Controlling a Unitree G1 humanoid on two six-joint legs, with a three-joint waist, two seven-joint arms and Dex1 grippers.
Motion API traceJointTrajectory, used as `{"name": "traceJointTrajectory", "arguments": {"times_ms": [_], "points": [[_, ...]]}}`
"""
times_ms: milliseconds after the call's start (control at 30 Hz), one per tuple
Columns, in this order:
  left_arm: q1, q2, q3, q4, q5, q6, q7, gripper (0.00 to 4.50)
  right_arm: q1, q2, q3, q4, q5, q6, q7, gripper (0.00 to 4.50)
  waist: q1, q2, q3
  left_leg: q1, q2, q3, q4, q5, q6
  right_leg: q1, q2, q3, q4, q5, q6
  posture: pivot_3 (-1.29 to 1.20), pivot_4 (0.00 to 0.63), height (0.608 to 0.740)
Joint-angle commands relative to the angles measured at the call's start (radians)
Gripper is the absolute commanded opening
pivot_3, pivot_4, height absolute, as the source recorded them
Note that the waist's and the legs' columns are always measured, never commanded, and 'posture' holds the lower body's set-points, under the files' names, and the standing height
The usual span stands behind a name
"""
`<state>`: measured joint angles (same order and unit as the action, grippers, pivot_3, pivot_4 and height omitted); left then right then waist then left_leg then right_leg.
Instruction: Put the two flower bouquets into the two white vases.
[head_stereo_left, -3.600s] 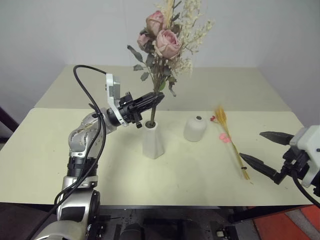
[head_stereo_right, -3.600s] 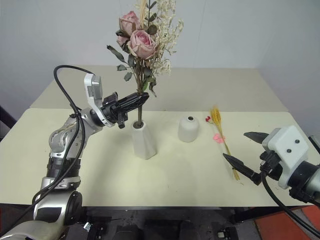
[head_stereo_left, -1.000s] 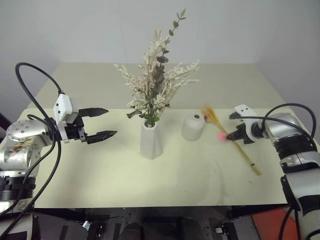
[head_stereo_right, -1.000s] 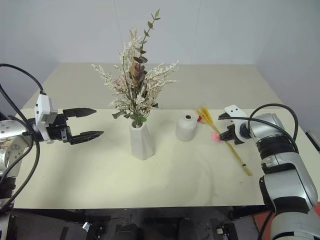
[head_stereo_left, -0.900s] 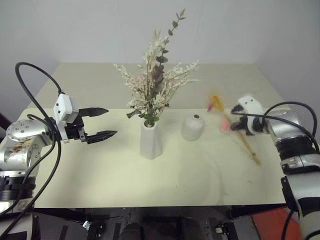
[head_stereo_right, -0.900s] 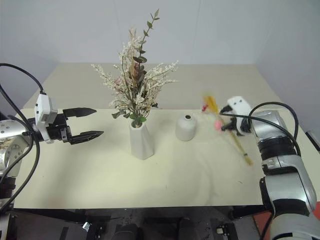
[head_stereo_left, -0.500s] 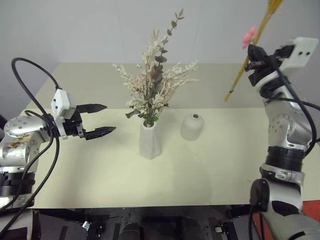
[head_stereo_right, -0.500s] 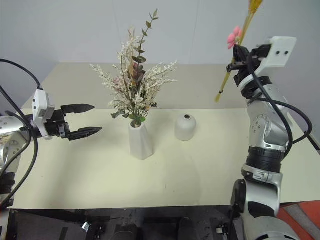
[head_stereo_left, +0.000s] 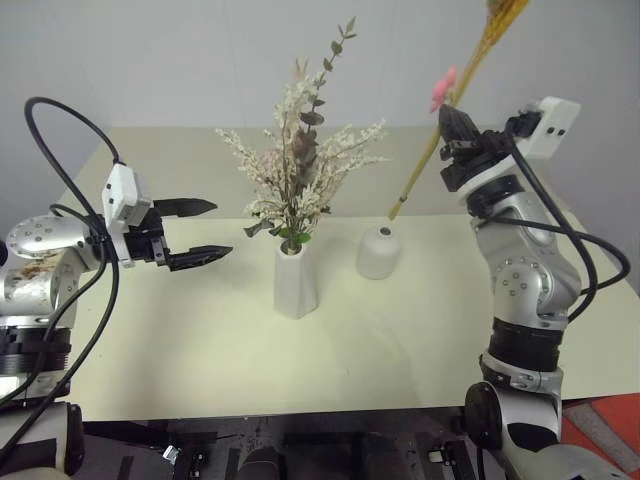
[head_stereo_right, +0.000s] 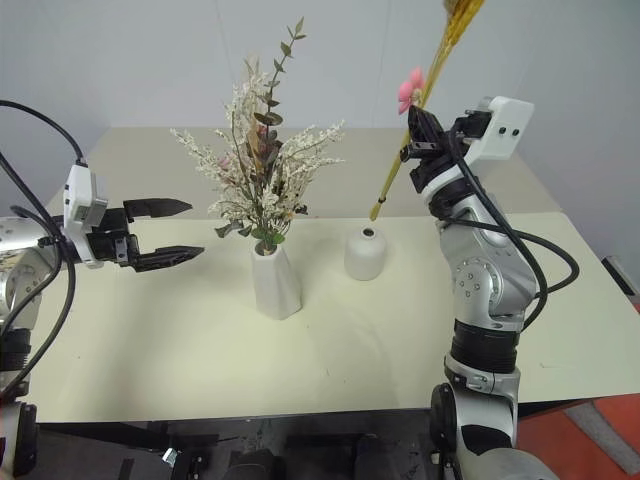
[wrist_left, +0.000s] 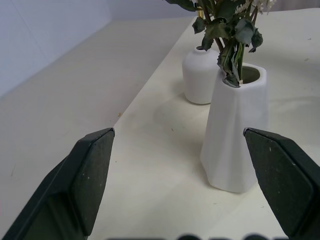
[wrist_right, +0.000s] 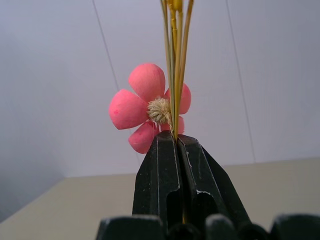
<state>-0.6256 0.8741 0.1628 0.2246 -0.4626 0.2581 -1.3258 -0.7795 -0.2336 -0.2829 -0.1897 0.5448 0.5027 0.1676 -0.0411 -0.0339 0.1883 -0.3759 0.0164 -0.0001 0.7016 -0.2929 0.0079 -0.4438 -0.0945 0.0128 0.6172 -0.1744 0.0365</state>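
The right hand (head_stereo_left: 452, 118) is clamped on the stalks (head_stereo_left: 432, 148) — held high and slanted, lower end just above the short vase (head_stereo_left: 378, 252). The left hand (head_stereo_left: 198, 232) hangs wide open, empty, beside the tall vase (head_stereo_left: 296, 283) holding the bushy bunch (head_stereo_left: 300, 170) on the surface (head_stereo_left: 350, 350).

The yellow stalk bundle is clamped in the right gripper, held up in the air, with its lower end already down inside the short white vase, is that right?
Not quite. The right gripper is shut on the yellow stalk bundle and holds it up in the air, but the bundle's lower end hangs above the short white vase, not inside it. The right eye view shows the gap between the stalk tips and the vase's mouth.
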Motion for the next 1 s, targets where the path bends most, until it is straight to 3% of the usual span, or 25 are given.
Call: {"name": "traceJointTrajectory", "arguments": {"times_ms": [33, 1000], "points": [[-0.019, 0.006, 0.005, 0.004, 0.009, -0.025, -0.005, 4.50, 0.011, 0.002, 0.013, -0.054, 0.012, 0.003, -0.009, 0.05, -0.001, 0.000, 0.000, 0.000, 0.000, 0.000, 0.000, 0.000, 0.000, 0.000, 0.000, 0.000, 0.000, 0.000, 0.000, 0.00, 0.150, 0.740], [-0.008, -0.001, 0.007, -0.001, 0.020, -0.031, 0.000, 4.50, -0.002, -0.024, 0.048, 0.087, -0.053, -0.096, 0.066, 0.05, -0.001, 0.000, 0.000, 0.000, 0.000, 0.000, 0.000, 0.000, 0.000, 0.000, 0.000, 0.000, 0.000, 0.000, 0.000, 0.00, 0.150, 0.740]]}}
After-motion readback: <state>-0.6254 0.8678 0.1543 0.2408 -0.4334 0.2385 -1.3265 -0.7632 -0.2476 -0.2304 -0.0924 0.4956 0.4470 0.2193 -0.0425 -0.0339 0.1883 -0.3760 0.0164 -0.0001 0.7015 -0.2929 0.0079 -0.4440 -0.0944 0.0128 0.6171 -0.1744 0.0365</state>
